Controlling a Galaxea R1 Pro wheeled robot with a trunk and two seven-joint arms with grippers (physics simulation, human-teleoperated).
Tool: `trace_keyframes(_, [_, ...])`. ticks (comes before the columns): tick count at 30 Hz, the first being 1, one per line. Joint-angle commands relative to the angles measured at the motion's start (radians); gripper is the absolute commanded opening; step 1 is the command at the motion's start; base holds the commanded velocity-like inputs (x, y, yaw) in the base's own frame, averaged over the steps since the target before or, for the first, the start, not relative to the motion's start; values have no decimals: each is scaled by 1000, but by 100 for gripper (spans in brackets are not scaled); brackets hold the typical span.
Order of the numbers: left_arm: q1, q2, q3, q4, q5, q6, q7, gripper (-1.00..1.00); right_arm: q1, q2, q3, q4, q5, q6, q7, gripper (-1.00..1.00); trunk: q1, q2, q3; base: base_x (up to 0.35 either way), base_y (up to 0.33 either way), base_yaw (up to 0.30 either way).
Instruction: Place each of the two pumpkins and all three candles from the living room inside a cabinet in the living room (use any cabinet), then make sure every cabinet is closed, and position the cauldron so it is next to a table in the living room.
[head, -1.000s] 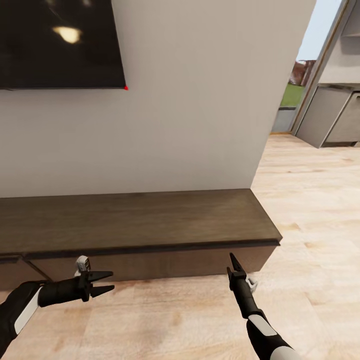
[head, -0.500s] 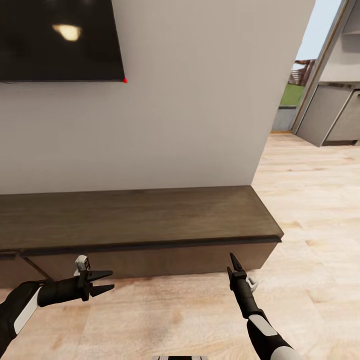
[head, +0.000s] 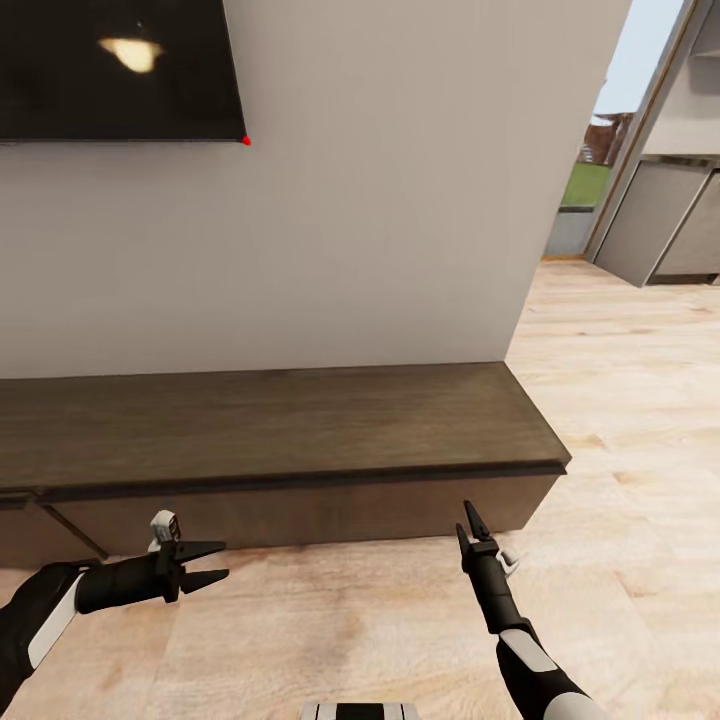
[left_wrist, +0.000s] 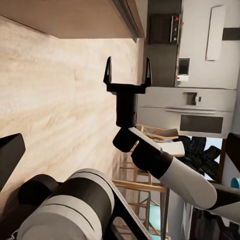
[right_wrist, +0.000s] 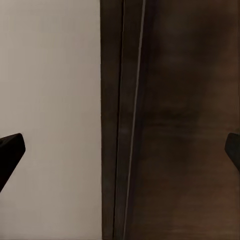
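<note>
1. The long, low dark-brown wooden cabinet (head: 270, 440) runs along the foot of the pale wall, under the black wall-mounted screen (head: 115, 70). Its right end stops just short of the open passage to the kitchen. Its front looks shut along the stretch facing the robot; near the left edge of the head view a seam or a slightly proud drawer front shows, and I cannot tell which.

2. The left pincer (head: 205, 565) hangs low over the light wooden floor (head: 400, 620) just before the cabinet front, its fingers spread wide and empty.

3. The right pincer (head: 467, 525) points at the cabinet's lower front near its right end. The left wrist view shows it from the side (left_wrist: 127, 75), both fingers set wide apart with nothing between them.

4. Risks, as I judge them: with both arms held low and close to the front, driving forward could knock a fingertip against the wood. If that left seam is a drawer ajar, it would leave a cabinet not closed.

5. No pumpkin, candle or cauldron appears here, so they have yet to be fetched.

6. No brand, label or readable writing is visible; the screen carries just a small red light at its lower corner.
</note>
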Motion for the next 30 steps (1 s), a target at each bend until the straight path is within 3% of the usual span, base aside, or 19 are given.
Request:
trace_keyframes(1, [0,0,0,0,0,0,0,100,0,0,0,0,0,0,1,100,0,0,0,0,0,0])
trace_keyframes(27, [1,0,-3,0,0,0,-20,100,0,0,3,0,2,-6,4,100,0,0,0,92,0,0])
trace_keyframes(30, [30,1,-4,0,-1,0,-46,100,0,1,4,-1,2,-6,4,100,0,0,0,4,0,0])
